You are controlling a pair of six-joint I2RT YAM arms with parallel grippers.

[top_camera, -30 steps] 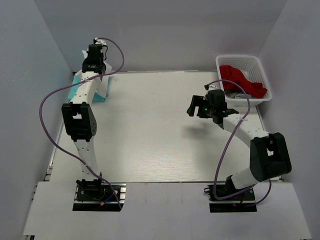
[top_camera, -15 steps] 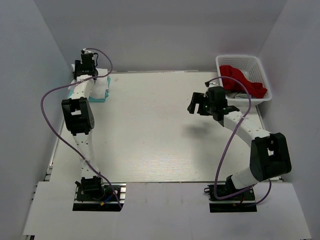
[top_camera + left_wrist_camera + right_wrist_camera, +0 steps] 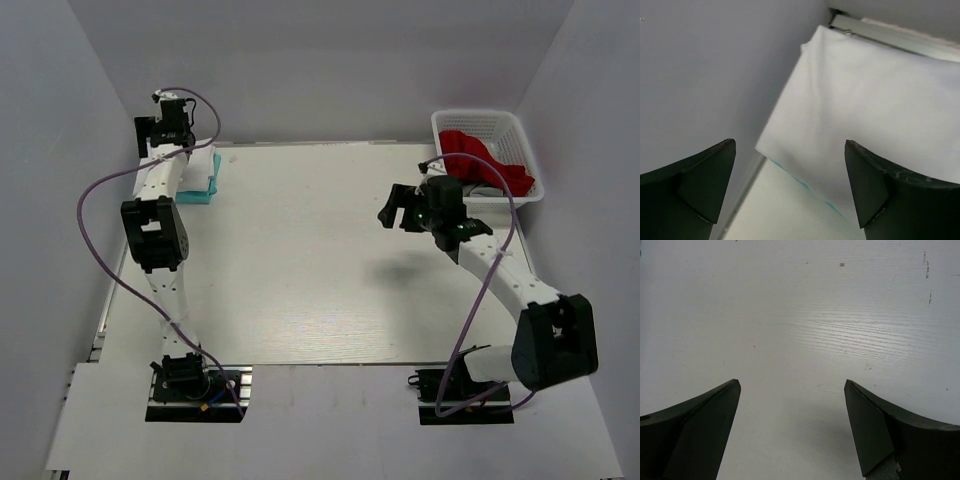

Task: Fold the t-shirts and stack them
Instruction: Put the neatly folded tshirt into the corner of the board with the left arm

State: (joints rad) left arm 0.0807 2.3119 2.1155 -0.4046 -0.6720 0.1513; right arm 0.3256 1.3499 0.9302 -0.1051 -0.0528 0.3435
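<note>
Your left gripper (image 3: 790,145) is spread wide and grips nothing. It hangs over the far left corner of the table (image 3: 300,270), close to the left wall (image 3: 700,60). In the left wrist view both fingers (image 3: 700,185) stand clear of the cloth.

Below that gripper lies the white shirt (image 3: 865,100), folded flat with smooth, straight edges. It sits on top of the teal shirt (image 3: 197,197). From the wrist you see only a thin teal line peeking out under the white hem. From above, a teal strip shows along the near and right sides of the stack. The stack rests against the far left edge of the table, just beside your left arm's forearm.

Your right gripper (image 3: 792,385) is also fully parted and empty. It hovers over bare tabletop on the right side, and its wrist view shows nothing but white wood grain between the fingers.

Just beyond it, in the far right corner, stands a white basket (image 3: 478,114) with a crumpled red cloth (image 3: 480,155) inside.
</note>
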